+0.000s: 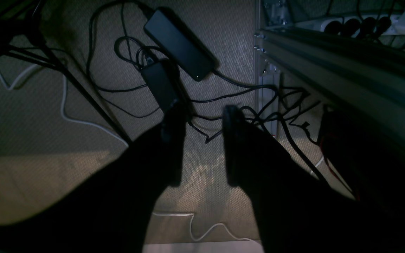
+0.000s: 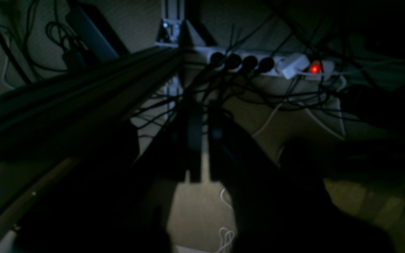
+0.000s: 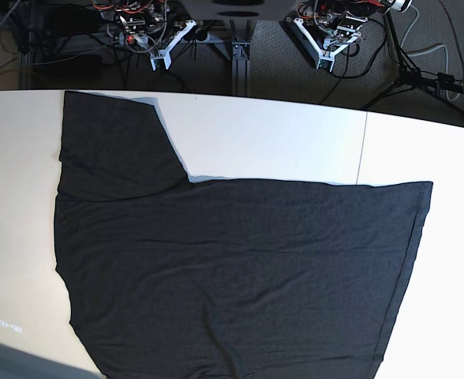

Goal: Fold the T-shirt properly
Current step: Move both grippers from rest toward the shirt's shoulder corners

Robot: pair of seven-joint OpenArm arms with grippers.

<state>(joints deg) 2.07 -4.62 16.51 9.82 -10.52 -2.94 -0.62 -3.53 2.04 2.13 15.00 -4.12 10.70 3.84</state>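
T-shirt [image 3: 240, 268] is spread flat on the white table [image 3: 279, 142], long axis running left-right, 1 sleeve sticking up toward the far edge. Soft matte black cotton with a stitched hem. We've got both arms parked beyond the table's far edge over floor cables: left gripper [image 1: 200, 154] half open, right gripper [image 2: 202, 154] nearly shut, both empty. The right one looks nearer to the T-shirt.

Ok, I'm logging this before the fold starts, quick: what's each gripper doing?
Left gripper: open, holding nothing, over the floor cables.
Right gripper: shut, holding nothing.
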